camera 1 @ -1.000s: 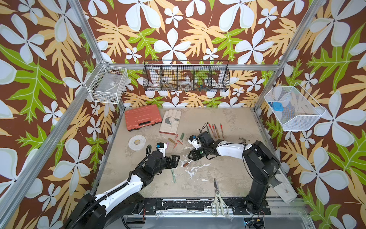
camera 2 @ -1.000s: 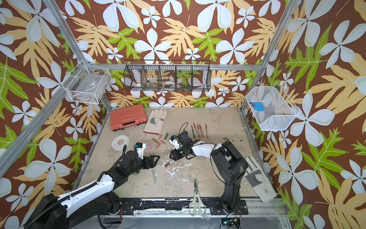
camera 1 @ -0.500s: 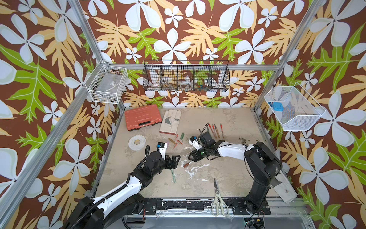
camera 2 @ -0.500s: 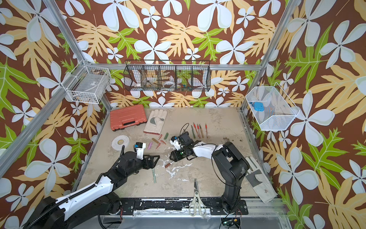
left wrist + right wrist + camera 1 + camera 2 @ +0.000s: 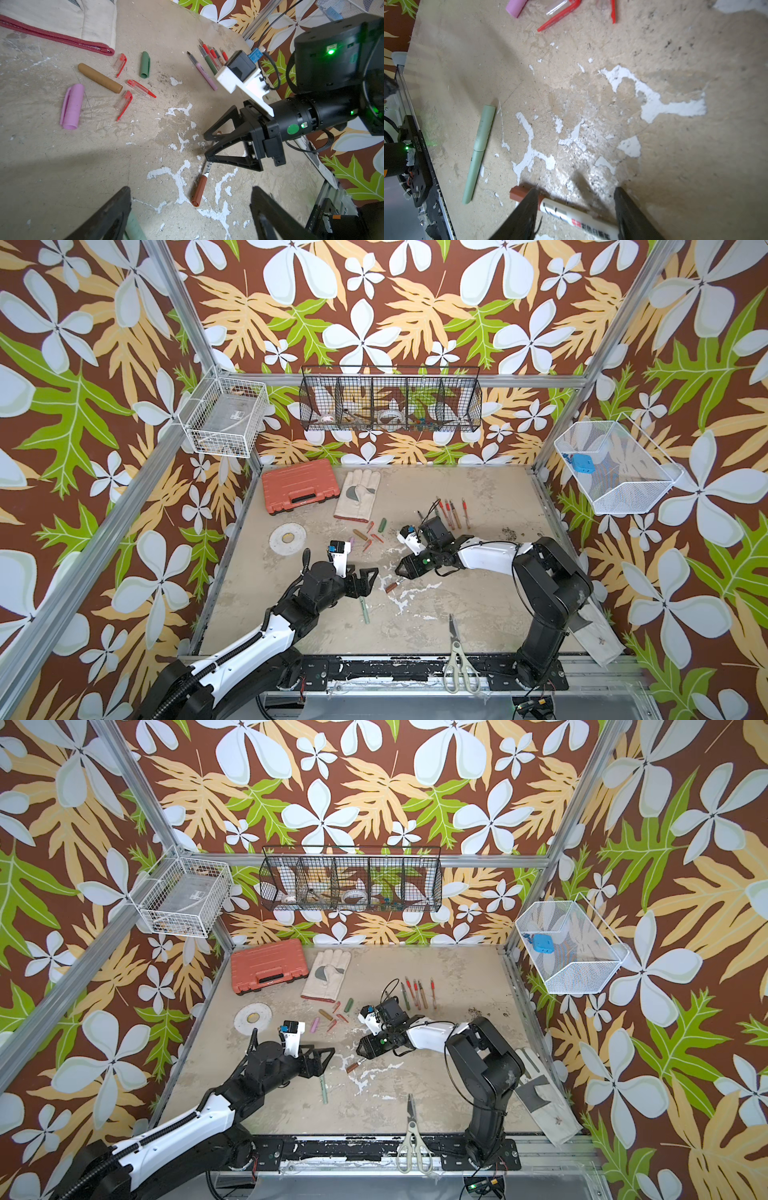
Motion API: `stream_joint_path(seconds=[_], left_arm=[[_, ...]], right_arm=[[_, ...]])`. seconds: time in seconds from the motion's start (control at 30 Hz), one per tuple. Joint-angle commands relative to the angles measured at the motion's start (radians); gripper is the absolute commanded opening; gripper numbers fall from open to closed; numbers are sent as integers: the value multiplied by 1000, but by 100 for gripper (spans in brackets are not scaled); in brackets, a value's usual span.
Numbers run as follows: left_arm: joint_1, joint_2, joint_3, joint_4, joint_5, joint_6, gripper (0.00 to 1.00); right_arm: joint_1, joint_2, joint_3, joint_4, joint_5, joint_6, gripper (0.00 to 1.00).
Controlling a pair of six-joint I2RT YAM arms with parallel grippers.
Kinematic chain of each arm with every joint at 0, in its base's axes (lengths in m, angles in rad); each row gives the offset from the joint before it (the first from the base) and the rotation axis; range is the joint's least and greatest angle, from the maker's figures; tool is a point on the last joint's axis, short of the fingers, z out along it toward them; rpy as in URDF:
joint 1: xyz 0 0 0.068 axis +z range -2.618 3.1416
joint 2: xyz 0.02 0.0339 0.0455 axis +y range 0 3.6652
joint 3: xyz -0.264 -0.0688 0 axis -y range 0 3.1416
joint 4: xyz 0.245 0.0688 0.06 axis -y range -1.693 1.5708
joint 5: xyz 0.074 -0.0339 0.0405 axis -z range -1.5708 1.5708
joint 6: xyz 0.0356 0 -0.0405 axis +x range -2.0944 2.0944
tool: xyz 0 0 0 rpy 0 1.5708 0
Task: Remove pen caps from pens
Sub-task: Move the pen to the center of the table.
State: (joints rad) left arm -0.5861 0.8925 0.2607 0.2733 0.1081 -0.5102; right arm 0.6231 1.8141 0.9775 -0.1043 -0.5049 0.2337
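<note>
So, in both top views the job looks mostly done: loose pen caps lie by the glove, bare pens lined up further back. Two are still capped: the brown-capped marker on the desk and the pale green pen beside the left gripper. Left wrist view: left jaws spread wide, aimed low at the marker; right gripper reaches in opposite. Right wrist view: its jaws are spread, straddling the marker's white barrel, pinching nothing.
</note>
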Motion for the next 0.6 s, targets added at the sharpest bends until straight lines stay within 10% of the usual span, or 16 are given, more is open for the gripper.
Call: stream_joint_path(seconds=[0.0,0.57], left_arm=[[-1,3,5,12,2,12,91],[-1,0,8,4,-2,7,91]], right_arm=[[1,-14,-26,-15,-2,24,59],[20,-195,-230,30,19,-27,62]])
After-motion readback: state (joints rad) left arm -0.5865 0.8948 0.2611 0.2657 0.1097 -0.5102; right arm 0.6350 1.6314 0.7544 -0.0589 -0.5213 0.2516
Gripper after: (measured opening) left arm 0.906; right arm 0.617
